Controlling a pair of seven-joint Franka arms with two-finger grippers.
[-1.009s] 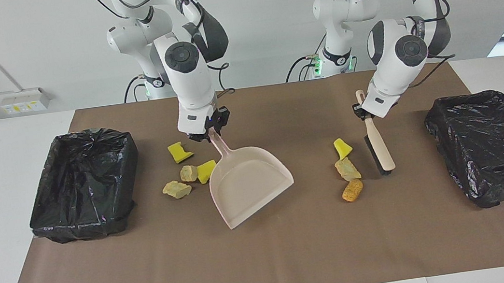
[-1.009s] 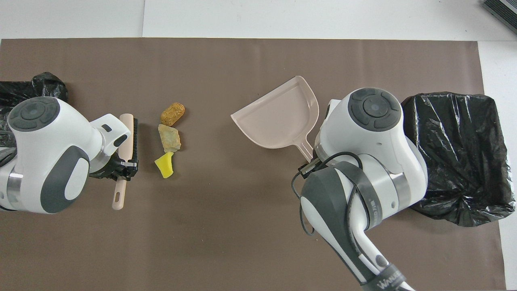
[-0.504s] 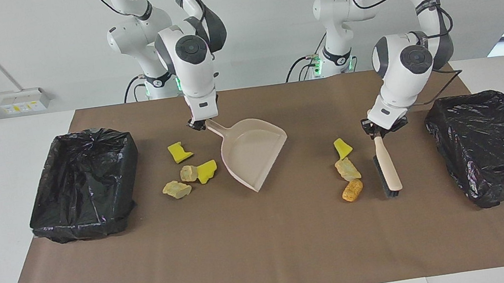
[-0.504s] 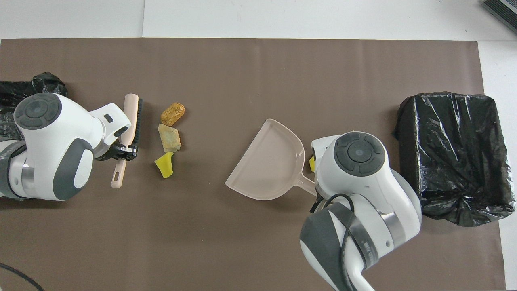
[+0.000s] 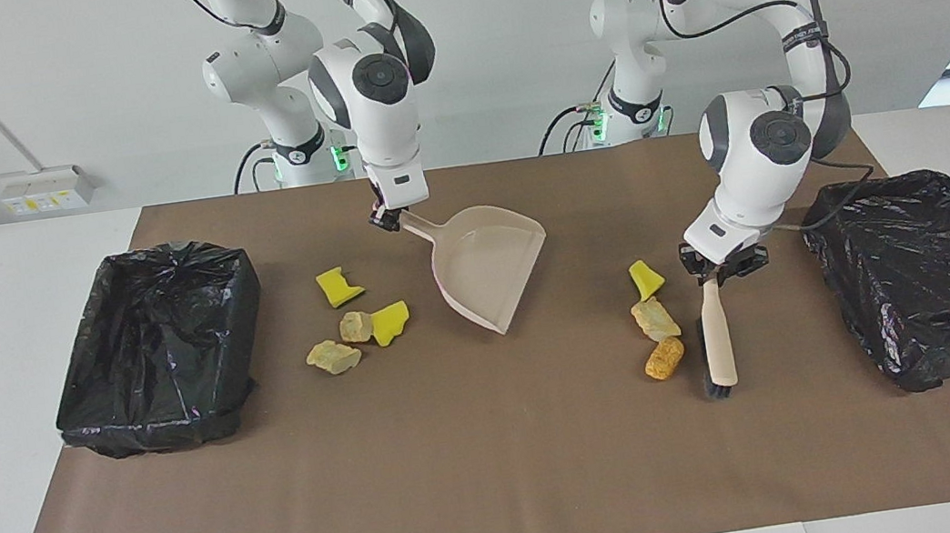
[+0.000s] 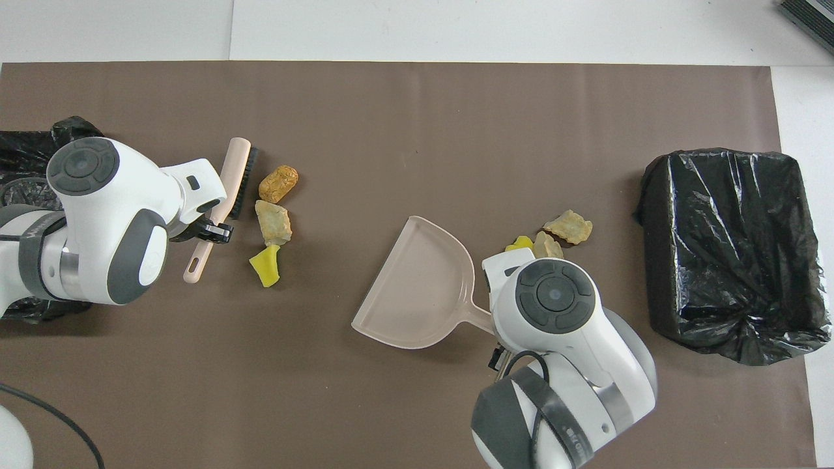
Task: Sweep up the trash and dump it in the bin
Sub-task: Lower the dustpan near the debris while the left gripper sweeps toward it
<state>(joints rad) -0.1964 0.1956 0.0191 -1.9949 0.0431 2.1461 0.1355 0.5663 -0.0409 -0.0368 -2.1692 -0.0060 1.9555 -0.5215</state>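
Two black-lined bins sit on a brown mat [image 5: 504, 483], one bin at the right arm's end [image 5: 155, 345] and one bin at the left arm's end [image 5: 934, 270] of the table. Between them, the right gripper [image 5: 386, 219] is clamped on the handle of a beige dustpan [image 5: 489, 269], which tilts with its open mouth pointing mostly sideways, toward the brush. The left gripper [image 5: 721, 266] is clamped on the handle of a beige brush [image 5: 717, 340] with black bristles, its head resting on the mat farther from the robots than the handle. The trash lies in two groups on the mat. Four scraps [image 5: 353, 315], yellow sponge bits and pale tan chunks, lie between the dustpan and the bin at the right arm's end. Three more sit in a short row just beside the brush: a yellow sponge bit [image 5: 645, 279] nearest the robots, then a tan chunk [image 5: 654, 319], then an orange-brown lump [image 5: 664, 358] farthest.
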